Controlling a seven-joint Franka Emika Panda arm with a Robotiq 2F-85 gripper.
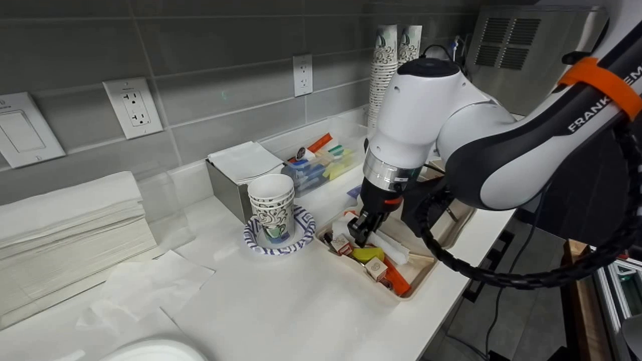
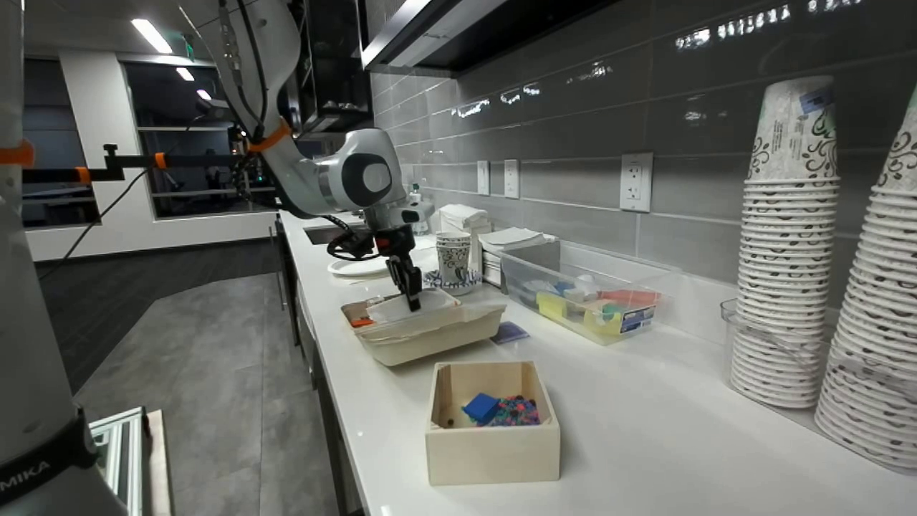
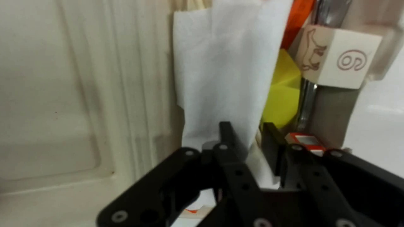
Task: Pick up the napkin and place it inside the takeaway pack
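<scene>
The black tool (image 3: 247, 126), parted by a narrow gap, hangs over a beige fibre takeaway pack (image 3: 47, 94) on the counter (image 1: 281, 311); the white paper napkin (image 3: 225, 72) lies inside, stretching toward 12 o'clock in the wrist view.

In an exterior view: your gripper (image 2: 413, 306) angled down over the takeaway pack (image 2: 424, 341).
White napkin (image 2: 390, 309) in the pack, right at your gripper's tip; contact unclear. Just past the tool, you've got stacked cups (image 2: 453, 259) in a patterned bowl (image 2: 470, 284). Wall side of it: clear bin (image 2: 522, 276), purple packet (image 2: 511, 332). Camera side: wooden box (image 2: 493, 456) holding a blue block (image 2: 481, 408), multicoloured bits (image 2: 517, 412).
</scene>
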